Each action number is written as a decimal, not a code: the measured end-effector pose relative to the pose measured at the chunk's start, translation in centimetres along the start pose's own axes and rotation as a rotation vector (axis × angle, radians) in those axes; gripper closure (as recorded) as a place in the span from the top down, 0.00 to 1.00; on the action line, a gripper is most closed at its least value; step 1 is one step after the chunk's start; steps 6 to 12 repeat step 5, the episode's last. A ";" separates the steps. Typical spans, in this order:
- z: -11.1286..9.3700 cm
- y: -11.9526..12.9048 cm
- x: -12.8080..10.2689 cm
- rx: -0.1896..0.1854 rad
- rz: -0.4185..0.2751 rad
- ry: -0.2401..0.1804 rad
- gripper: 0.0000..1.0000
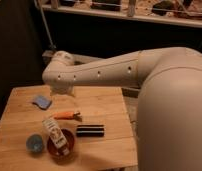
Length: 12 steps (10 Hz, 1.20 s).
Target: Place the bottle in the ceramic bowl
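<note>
end effector above wooden table, dark room

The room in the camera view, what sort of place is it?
Probably a lab or workshop: a wooden table with test items, the bottle lying in the ceramic bowl, and cluttered shelving behind. The gripper hangs above the table.

Dim, soft-focus scene; claw blurred, background dark.

No text can be read anywhere — the bottle, lying across the ceramic bowl at seven o'clock, carries a printed label, yet its marks stay illegible. The gripper hangs at nine o'clock, unmarked.
</note>
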 end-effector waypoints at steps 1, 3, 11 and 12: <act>0.1 -0.3 0.1 0.021 -0.009 0.006 0.69; 0.2 -0.3 0.1 0.025 -0.012 0.007 0.69; 0.3 -0.7 0.1 0.036 -0.006 0.017 0.69; 0.3 -0.7 0.1 0.036 -0.006 0.017 0.69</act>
